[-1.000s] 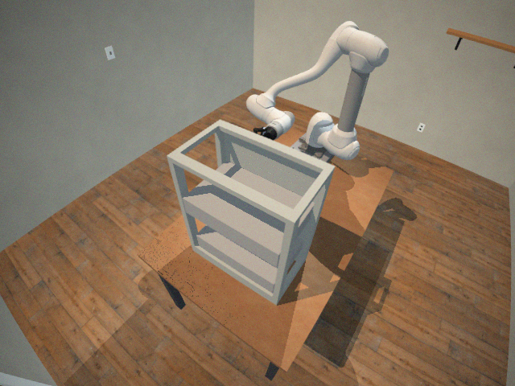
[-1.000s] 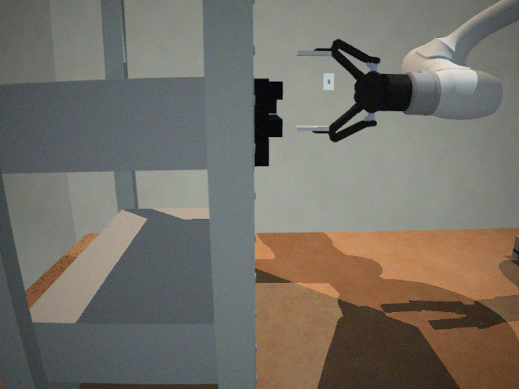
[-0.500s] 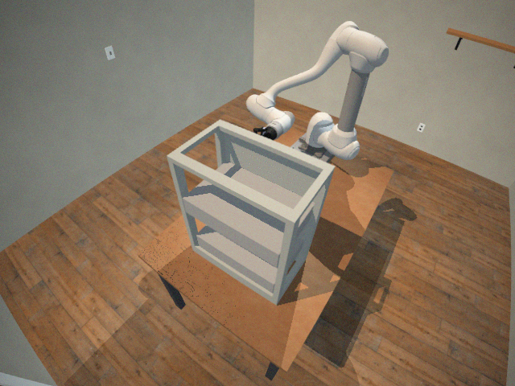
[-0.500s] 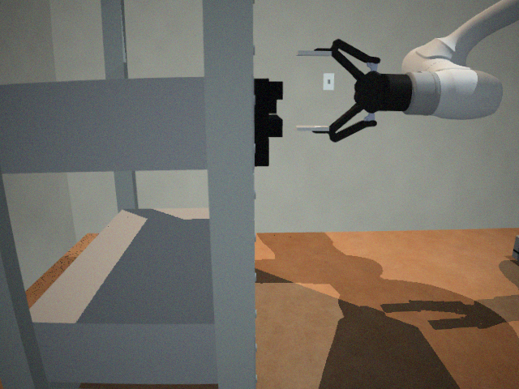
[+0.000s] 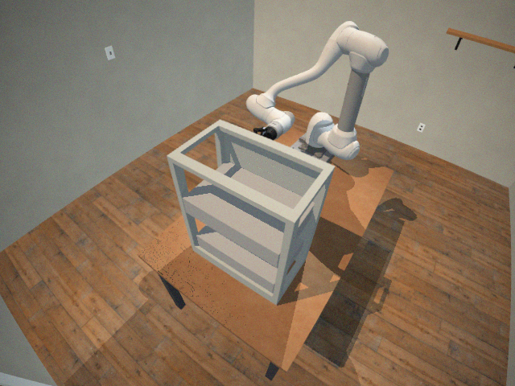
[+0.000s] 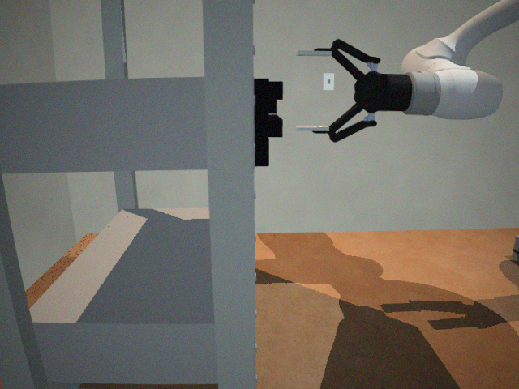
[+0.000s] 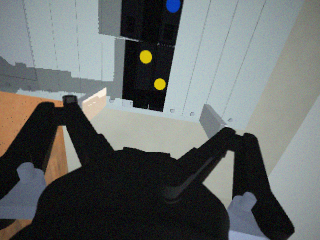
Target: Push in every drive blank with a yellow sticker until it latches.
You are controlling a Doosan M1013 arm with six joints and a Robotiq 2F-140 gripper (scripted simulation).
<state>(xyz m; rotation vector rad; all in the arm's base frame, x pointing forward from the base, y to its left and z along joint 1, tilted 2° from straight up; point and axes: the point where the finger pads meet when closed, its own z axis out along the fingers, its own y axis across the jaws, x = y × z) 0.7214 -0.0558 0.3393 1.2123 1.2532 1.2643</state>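
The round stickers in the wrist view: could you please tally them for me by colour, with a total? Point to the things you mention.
Yellow stickers [image 7: 145, 57]: 2
Blue stickers [image 7: 173, 5]: 1
Total stickers in view: 3
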